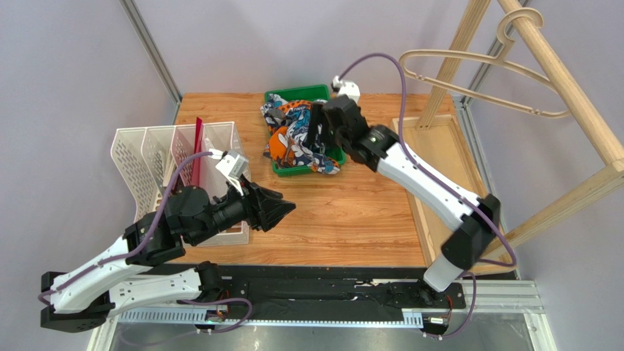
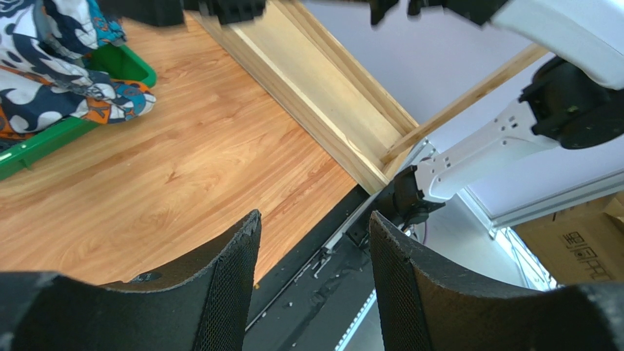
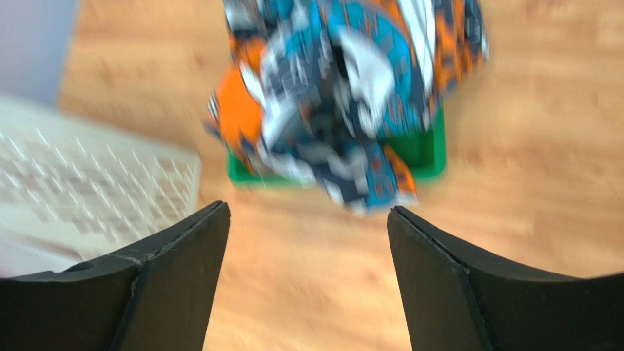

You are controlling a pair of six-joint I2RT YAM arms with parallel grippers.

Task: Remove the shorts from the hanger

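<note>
Hanging bare on the thick wooden rack beam [image 1: 564, 73] at 2 o'clock, the thin light-wood hanger [image 1: 504, 53] carries no cloth. The soft orange, teal and navy patterned shorts [image 1: 296, 135] lie bunched in the green plastic tray [image 1: 296, 93] at 12 o'clock on the wooden table [image 1: 351, 219], one fold drooping over the near rim.

Judgement: the removal looks complete and only the clearing of the arms is left. The next move calls for lifting clear without snagging cloth.

The right gripper [image 1: 316, 142] hovers over the tray with its jaws apart and nothing between them. The left gripper [image 1: 284, 208], beside the white slotted file rack [image 1: 176, 146] at 9 o'clock, is also spread and empty.

Limits: the right wrist view is blurred. The right arm hides part of the shorts from above. Part of the hanger's hook is masked by the beam.
</note>
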